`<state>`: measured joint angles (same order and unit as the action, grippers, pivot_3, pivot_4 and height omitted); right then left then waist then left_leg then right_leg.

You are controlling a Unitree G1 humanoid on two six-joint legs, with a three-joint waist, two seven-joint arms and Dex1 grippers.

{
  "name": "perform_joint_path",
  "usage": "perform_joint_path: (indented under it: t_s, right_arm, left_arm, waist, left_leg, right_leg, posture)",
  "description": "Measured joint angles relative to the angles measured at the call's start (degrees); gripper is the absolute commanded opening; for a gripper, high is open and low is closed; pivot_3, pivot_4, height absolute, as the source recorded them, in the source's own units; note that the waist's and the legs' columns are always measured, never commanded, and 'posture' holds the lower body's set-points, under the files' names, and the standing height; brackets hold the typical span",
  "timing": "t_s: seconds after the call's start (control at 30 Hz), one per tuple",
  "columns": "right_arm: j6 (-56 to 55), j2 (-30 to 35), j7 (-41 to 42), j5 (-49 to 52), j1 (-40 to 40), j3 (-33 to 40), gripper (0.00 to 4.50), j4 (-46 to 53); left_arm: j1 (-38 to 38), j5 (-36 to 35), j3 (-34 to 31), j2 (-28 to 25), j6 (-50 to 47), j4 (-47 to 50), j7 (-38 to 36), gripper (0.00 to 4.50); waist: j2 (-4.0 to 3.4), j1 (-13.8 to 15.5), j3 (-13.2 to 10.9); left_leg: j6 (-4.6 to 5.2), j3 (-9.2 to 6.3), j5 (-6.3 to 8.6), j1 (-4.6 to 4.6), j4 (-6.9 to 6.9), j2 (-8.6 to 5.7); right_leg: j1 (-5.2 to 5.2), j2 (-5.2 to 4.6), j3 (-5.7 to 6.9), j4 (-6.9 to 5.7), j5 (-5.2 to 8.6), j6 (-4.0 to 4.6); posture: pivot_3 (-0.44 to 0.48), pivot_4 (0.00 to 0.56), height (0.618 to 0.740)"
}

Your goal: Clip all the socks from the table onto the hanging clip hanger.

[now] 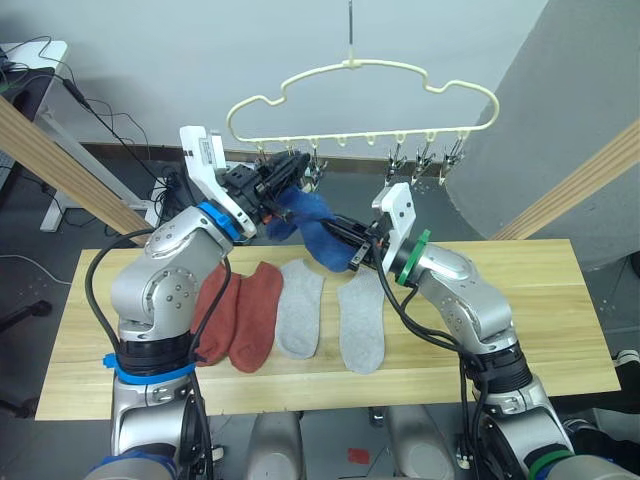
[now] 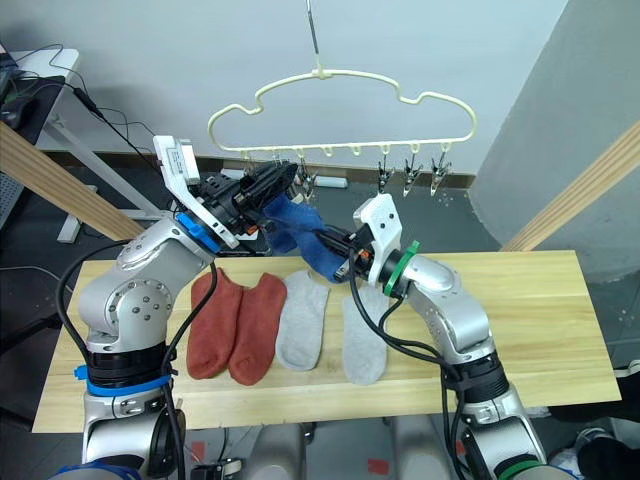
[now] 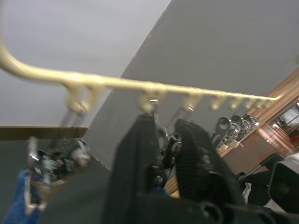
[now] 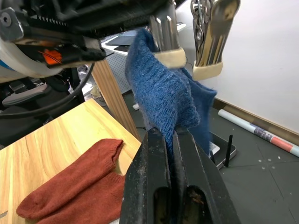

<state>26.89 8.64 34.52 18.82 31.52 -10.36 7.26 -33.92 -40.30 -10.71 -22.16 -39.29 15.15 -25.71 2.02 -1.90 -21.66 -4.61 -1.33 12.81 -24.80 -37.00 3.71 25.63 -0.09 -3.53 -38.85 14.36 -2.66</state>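
The cream clip hanger (image 1: 400, 68) hangs above the table (image 1: 560, 300). My left gripper (image 1: 290, 172) is raised to its left clips and is opening at a silver clip (image 3: 163, 144). That clip's cream pads sit at the top edge of a blue sock (image 4: 168, 93). Lower down, my right gripper (image 4: 172, 135) is shut on the same blue sock (image 1: 320, 240). A second blue sock (image 3: 21, 205) hangs from the neighbouring clip. On the table lie two rust-red socks (image 1: 215, 315) (image 1: 258, 315) and two light grey socks (image 1: 300, 308) (image 1: 362, 322), side by side.
Three bare clips (image 1: 425, 160) hang at the hanger's right end. Square wooden poles slant up at the left (image 1: 60, 165) and the right (image 1: 580, 185). A white desk with cables (image 1: 30, 60) stands at the back left.
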Motion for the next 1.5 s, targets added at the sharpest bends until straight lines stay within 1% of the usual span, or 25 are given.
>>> perform_joint_path:
  t_s: [0.03,0.17,0.2,0.23,0.3,0.4,0.47,0.57,0.63,0.67,0.77,0.8,0.93,1.0,1.1,1.13,1.17,1.27,1.37,1.5]
  right_arm:
    - [-0.12,-0.01,0.0,-0.13,0.06,-0.03,0.0,-0.19]
    - [-0.23,-0.05,0.01,-1.02,0.54,-0.49,0.0,-1.09]
    - [-0.32,0.11,0.03,-1.5,0.71,-0.78,0.51,-1.14]
    - [-0.48,0.34,0.15,-2.03,0.77,-1.38,0.73,-1.13]
    - [-0.86,0.87,0.4,-3.12,0.64,-2.87,1.38,-1.14]
    - [-1.35,3.41,1.08,-5.7,0.08,-5.9,2.54,-0.45]
    - [-1.4,5.57,1.71,-7.36,-2.1,-7.59,2.54,1.0]
    - [-0.94,7.2,1.71,-7.92,-3.94,-7.75,2.54,2.76]
    - [-0.28,9.58,2.39,-7.86,-5.38,-7.45,2.54,7.34]
    - [0.56,11.89,3.2,-7.02,-6.95,-6.55,2.54,11.08]
    - [4.77,19.05,4.89,-3.34,-10.01,0.36,2.54,20.08]
    - [6.07,20.17,5.0,-2.0,-10.22,2.47,2.54,21.95]
    - [12.34,24.04,5.25,4.61,-10.74,9.62,2.54,29.48]
    - [15.05,25.42,4.89,7.1,-11.06,11.78,2.54,31.6]
    - [18.1,26.83,4.05,9.66,-11.7,13.73,2.54,33.38]
    - [19.12,27.25,3.71,10.44,-11.7,14.25,2.59,33.86]
    - [20.51,27.54,3.11,11.78,-11.66,15.17,2.59,34.75]
    - [24.04,27.99,1.13,15.34,-10.98,18.05,2.59,37.59]
    - [26.4,28.59,-1.03,17.69,-10.55,20.0,2.59,38.53]
    - [27.84,29.3,-2.82,19.69,-10.4,20.67,2.59,38.73]
  left_arm:
    - [0.0,-0.05,0.0,-0.19,-0.01,0.13,-0.03,2.32]
    - [0.19,-0.05,0.01,-0.3,-0.03,0.16,-0.07,3.53]
    - [0.41,0.05,0.1,-0.57,0.03,0.27,-0.19,3.56]
    - [0.98,0.24,0.22,-1.35,0.08,0.49,-0.59,3.56]
    - [2.02,1.15,0.35,-2.71,0.31,0.63,-1.35,3.56]
    - [3.23,2.87,0.69,-3.51,2.06,0.72,-1.69,3.56]
    - [4.84,4.77,1.04,-4.51,4.1,0.81,-2.45,3.56]
    - [6.65,7.14,1.52,-5.29,6.49,0.81,-3.32,3.56]
    - [7.88,8.85,1.92,-5.44,9.16,1.77,-3.96,3.56]
    - [9.56,9.9,2.2,-5.86,10.91,3.05,-4.63,3.56]
    - [14.57,12.64,2.86,-6.4,15.02,4.86,-6.07,3.56]
    - [15.05,13.01,3.2,-6.14,15.89,4.96,-6.16,3.56]
    - [15.27,14.8,5.58,-2.1,18.93,7.22,-4.63,3.56]
    - [15.43,15.97,6.49,-0.88,20.51,7.54,-3.88,3.56]
    - [15.78,17.08,7.09,0.7,21.84,7.51,-2.86,3.56]
    - [15.85,17.49,7.36,1.54,22.49,7.45,-2.36,3.18]
    - [15.92,18.44,7.83,2.86,23.63,7.16,-1.61,2.98]
    - [15.98,22.17,10.0,6.23,27.2,4.76,0.85,2.08]
    - [15.87,25.14,11.62,8.8,29.68,1.93,2.74,2.08]
    - [14.94,27.99,12.58,10.68,32.64,-0.93,4.47,2.08]
  waist:
    - [0.0,-0.01,0.0]
    - [0.0,0.0,0.0]
    - [0.0,-0.01,0.0]
    - [0.0,0.0,0.0]
    - [0.0,-0.09,0.0]
    - [0.0,-0.02,0.0]
    - [0.0,0.0,0.0]
    - [0.0,0.03,0.0]
    - [0.0,0.06,0.01]
    - [-0.01,0.09,0.0]
    - [-0.01,0.15,0.01]
    - [-0.01,0.14,0.01]
    - [0.0,0.15,0.01]
    - [0.0,0.13,0.01]
    - [0.0,-0.04,0.01]
    - [0.0,-0.04,0.01]
    - [0.0,-0.02,0.01]
    - [0.0,-0.02,0.01]
    - [0.0,-0.1,0.01]
    - [0.0,-0.26,0.01]
  left_leg:
    - [0.0,0.0,0.0,0.0,0.0,0.0]
    - [0.0,0.0,0.0,0.0,-0.01,0.0]
    - [0.0,0.0,0.0,0.0,0.0,0.0]
    - [0.0,0.0,0.0,0.01,0.0,0.0]
    - [0.0,0.02,0.0,0.01,0.01,0.0]
    - [0.0,0.02,0.0,0.0,0.01,0.0]
    - [0.0,0.02,0.0,0.0,0.02,0.0]
    - [-0.01,0.03,0.0,0.0,0.0,0.0]
    - [-0.01,0.01,0.0,0.0,0.01,0.0]
    - [-0.01,0.03,0.0,0.0,0.03,-0.01]
    - [-0.01,0.06,0.01,-0.01,0.02,-0.02]
    - [-0.01,0.04,0.0,0.0,0.02,-0.01]
    - [0.0,0.02,0.0,0.02,0.01,-0.01]
    - [0.0,0.03,0.0,0.02,0.0,-0.02]
    - [0.01,0.03,0.0,0.04,0.0,-0.01]
    - [0.01,0.04,0.0,0.04,0.0,-0.02]
    - [0.01,0.05,0.0,0.03,0.0,-0.02]
    - [0.02,0.06,0.0,0.03,-0.02,-0.05]
    - [0.02,0.05,0.0,0.02,-0.02,-0.05]
    - [0.02,0.05,0.0,0.03,-0.01,-0.05]
  right_leg:
    - [0.0,0.0,0.0,0.0,0.0,0.0]
    - [0.0,0.0,0.0,-0.01,0.0,0.0]
    - [0.0,0.0,0.0,-0.01,0.0,0.0]
    - [0.0,0.0,0.0,-0.01,0.0,0.0]
    - [0.04,0.0,-0.02,-0.01,0.0,0.0]
    - [0.03,0.0,-0.02,-0.01,0.0,0.0]
    - [0.03,0.0,-0.02,0.02,0.0,0.0]
    - [0.04,-0.01,-0.03,0.0,0.0,0.0]
    - [0.02,-0.01,-0.02,-0.01,0.01,-0.01]
    - [0.02,-0.02,-0.04,0.03,0.01,-0.01]
    - [0.01,-0.06,-0.05,0.05,0.01,-0.01]
    - [0.01,-0.05,-0.03,0.03,0.01,-0.01]
    - [-0.03,-0.03,-0.03,-0.02,0.12,-0.22]
    - [-0.04,-0.03,-0.05,-0.01,0.12,-0.22]
    - [-0.03,-0.01,-0.07,-0.02,0.12,-0.21]
    - [-0.03,-0.01,-0.07,-0.01,0.11,-0.2]
    - [-0.03,-0.02,-0.08,0.0,0.1,-0.18]
    - [-0.05,-0.03,-0.1,0.03,0.07,-0.12]
    - [-0.05,-0.02,-0.08,0.03,0.08,-0.15]
    - [-0.05,-0.02,-0.09,0.03,0.09,-0.16]
  posture:
    - [-0.054,0.366,0.74]
    - [-0.052,0.368,0.74]
    - [-0.052,0.368,0.74]
    - [-0.05,0.367,0.74]
    - [-0.05,0.367,0.74]
    - [-0.049,0.368,0.74]
    - [-0.049,0.368,0.74]
    - [-0.046,0.367,0.74]
    - [-0.042,0.368,0.74]
    - [-0.042,0.369,0.74]
    - [-0.045,0.37,0.74]
    - [-0.048,0.369,0.74]
    - [-0.055,0.37,0.74]
    - [-0.055,0.37,0.74]
    - [-0.094,0.377,0.74]
    - [-0.106,0.379,0.74]
    - [-0.106,0.379,0.74]
    - [-0.116,0.375,0.74]
    - [-0.128,0.376,0.74]
    - [-0.133,0.373,0.74]
